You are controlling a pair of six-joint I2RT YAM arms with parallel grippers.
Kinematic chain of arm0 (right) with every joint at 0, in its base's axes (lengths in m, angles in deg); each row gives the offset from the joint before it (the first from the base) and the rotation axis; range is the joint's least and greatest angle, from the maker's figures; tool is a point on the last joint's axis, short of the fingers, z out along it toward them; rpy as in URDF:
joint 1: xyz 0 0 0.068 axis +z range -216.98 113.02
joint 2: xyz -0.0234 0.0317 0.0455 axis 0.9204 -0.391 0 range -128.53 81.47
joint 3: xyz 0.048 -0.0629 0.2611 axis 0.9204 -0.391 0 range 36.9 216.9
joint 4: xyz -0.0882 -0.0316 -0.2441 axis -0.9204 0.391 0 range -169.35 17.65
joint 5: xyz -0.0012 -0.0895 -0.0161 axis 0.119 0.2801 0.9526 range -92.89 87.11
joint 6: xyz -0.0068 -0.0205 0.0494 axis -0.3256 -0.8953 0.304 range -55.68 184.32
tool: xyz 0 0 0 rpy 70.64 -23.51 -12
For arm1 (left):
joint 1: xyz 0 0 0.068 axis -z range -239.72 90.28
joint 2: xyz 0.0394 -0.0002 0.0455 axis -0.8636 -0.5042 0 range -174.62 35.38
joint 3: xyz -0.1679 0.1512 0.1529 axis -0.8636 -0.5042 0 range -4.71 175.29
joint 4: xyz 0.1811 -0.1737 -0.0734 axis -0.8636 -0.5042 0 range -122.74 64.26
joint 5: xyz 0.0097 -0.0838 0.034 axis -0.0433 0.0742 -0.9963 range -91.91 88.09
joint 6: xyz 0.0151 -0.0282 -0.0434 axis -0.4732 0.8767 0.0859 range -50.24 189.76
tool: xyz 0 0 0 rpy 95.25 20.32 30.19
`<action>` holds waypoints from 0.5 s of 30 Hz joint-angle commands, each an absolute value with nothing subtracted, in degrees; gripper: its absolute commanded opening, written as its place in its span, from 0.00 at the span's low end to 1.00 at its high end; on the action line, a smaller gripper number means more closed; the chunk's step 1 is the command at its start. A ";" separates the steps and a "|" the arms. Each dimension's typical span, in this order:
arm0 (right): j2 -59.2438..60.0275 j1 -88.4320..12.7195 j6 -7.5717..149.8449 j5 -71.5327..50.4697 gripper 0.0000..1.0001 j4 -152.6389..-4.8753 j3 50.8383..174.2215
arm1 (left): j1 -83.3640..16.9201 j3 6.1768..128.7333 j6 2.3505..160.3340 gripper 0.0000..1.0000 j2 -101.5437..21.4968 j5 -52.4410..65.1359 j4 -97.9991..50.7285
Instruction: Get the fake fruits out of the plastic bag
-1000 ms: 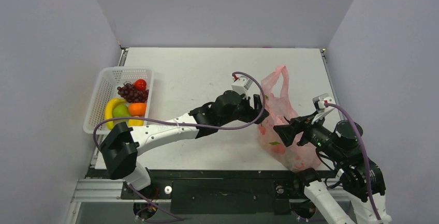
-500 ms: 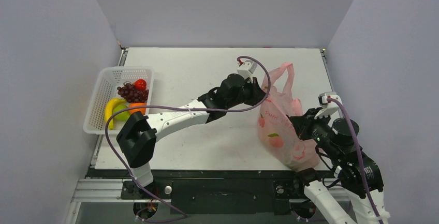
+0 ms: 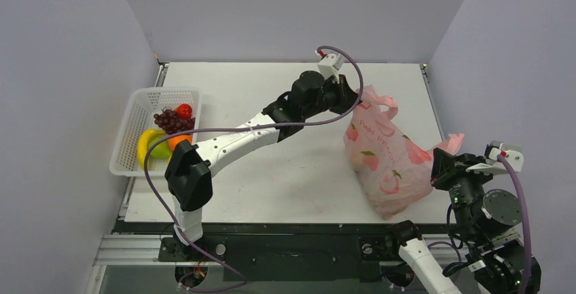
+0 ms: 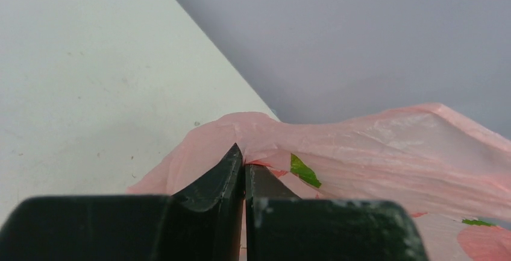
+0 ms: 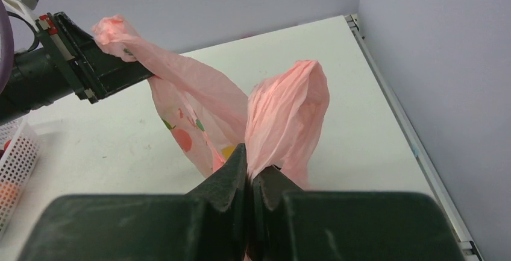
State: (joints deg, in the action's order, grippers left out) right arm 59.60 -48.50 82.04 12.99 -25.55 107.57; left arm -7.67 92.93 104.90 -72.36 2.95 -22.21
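Both arms have pulled apart since a second ago. The left gripper [image 3: 348,99] has gone up toward the far side of the table [image 3: 272,178]. The right gripper [image 3: 440,170] has drawn back to the near right edge.

The big white table fills the middle. On its right side the pink plastic bag [image 3: 384,165] is stretched between the two grippers, and its bottom hangs low near the front edge. The left gripper is pinched tight on one pink handle, with thin film squeezed between its black fingers [image 4: 217,179]. The right gripper is pinched tight on the other handle.

At the left edge sits a white basket [image 3: 132,114]. The fake fruits [image 3: 170,131] lie in it: a yellow banana [image 3: 142,146], purple grapes [image 3: 170,121], an orange [image 3: 178,141], a green fruit [image 3: 159,150] and a small red fruit [image 3: 183,111]. I cannot tell if any fruit is in the bag.
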 commanded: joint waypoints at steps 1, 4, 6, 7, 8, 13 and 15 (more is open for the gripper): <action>60.10 -48.15 78.69 5.97 0.00 -26.48 109.78 | -9.83 94.45 102.34 0.00 -72.55 1.41 -22.98; 58.95 -48.22 77.55 -12.58 0.08 -26.30 107.52 | -10.44 91.82 101.93 0.00 -71.27 1.28 -23.03; 58.25 -48.22 78.72 -22.77 0.16 -26.30 104.17 | -11.13 88.79 101.85 0.00 -69.63 1.67 -23.39; 58.08 -48.19 79.63 -25.53 0.21 -26.50 101.64 | -11.67 88.05 101.94 0.00 -69.20 2.59 -23.51; 57.67 -48.22 79.93 -30.22 0.24 -26.60 100.42 | -12.05 86.37 102.33 0.00 -68.15 3.24 -23.67; 57.94 -48.16 79.74 -28.38 0.43 -26.14 99.09 | -14.23 79.78 103.81 0.35 -62.80 6.45 -23.39; 58.21 -48.20 78.99 -22.24 0.48 -25.39 100.82 | -14.68 77.10 103.55 0.45 -59.67 6.76 -23.06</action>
State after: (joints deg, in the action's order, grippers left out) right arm 57.53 -48.50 79.94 -25.02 -24.02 97.60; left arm -13.90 79.69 103.61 -69.00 4.63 -25.49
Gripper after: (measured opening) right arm 0.431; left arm 0.382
